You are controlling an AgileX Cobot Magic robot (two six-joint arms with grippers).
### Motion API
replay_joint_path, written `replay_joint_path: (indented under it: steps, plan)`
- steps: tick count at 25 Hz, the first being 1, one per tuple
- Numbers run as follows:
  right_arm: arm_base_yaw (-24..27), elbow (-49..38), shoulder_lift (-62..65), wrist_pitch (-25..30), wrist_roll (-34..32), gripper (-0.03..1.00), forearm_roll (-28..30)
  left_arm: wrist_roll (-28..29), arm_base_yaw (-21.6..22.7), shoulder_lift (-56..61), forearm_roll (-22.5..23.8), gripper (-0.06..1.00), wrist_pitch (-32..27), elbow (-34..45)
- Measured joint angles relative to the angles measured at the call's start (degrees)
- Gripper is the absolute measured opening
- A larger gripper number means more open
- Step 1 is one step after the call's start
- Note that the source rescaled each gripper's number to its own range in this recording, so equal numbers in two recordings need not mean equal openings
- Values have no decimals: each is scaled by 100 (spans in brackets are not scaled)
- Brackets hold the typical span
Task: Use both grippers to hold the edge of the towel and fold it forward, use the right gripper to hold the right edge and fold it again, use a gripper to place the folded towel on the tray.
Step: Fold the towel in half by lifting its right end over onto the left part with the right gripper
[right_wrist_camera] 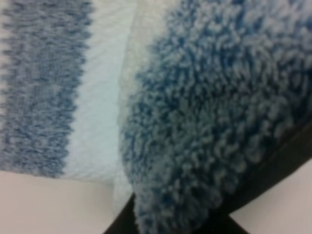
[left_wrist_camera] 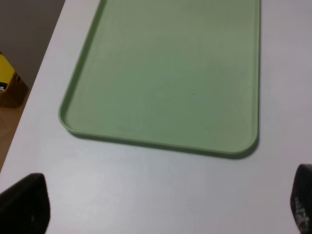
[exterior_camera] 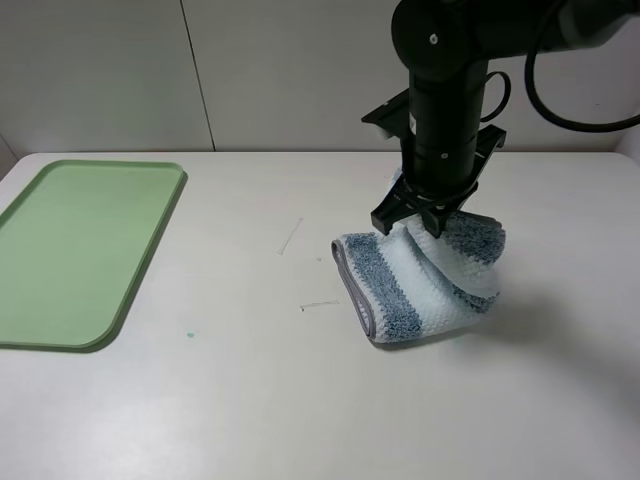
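My right tool (exterior_camera: 428, 226) is closed narrow on the towel (exterior_camera: 425, 285). It comes down from above and pinches a raised fold of cloth at the far side of the bundle. In its own camera the blue-grey pile fills nearly the whole view, and the black jaws cross below it. My left tool (left_wrist_camera: 163, 209) stands wide and holds nothing. It hangs over the bare bench (left_wrist_camera: 146, 180), near one short end of the tray (left_wrist_camera: 170, 73).

The towel lies right of the middle of the bench as a thick, narrow packet, with its grey hem (exterior_camera: 352, 290) running along the side that faces the tray. From this I judge that the folding is still under way, as the pinched part is lifted and a little rumpled. What is left, I think, is to lay this fold over, and then the last step: to carry the packet across to the tray, which is well apart on the left and has nothing on it, and to let it go there.

I count one towel, one tray and two tools. The high camera shows only the right one.
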State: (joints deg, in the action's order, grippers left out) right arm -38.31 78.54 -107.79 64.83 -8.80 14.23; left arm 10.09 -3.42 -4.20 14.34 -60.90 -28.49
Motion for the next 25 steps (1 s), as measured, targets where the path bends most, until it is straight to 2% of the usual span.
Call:
replay_joint_path:
  steps: [5,10,11,12,13,14,15,17,20,25]
  plan:
    - [-338,0,-198,-66,-156,8,-71,0,0,0,0,99,0,0]
    - [-421,0,-256,-164,-303,8,-179,0,0,0,0,99,0,0]
    - [-421,0,-258,-171,-346,11,-204,0,0,0,0,99,0,0]
    - [-421,0,-258,-192,-396,20,-249,0,0,0,0,99,0,0]
    - [-421,0,-258,-207,-459,38,-301,0,0,0,0,99,0,0]
    - [-421,0,-258,-220,-522,65,-370,0,0,0,0,99,0,0]
    - [-421,0,-258,-231,-561,77,-418,0,0,0,0,99,0,0]
    - [-421,0,-258,-233,-599,92,-457,0,0,0,0,99,0,0]
    - [-421,0,-258,-251,-598,98,-522,0,0,0,0,99,0,0]
    - [-421,86,-258,-61,-602,100,-544,0,0,0,0,99,0,0]
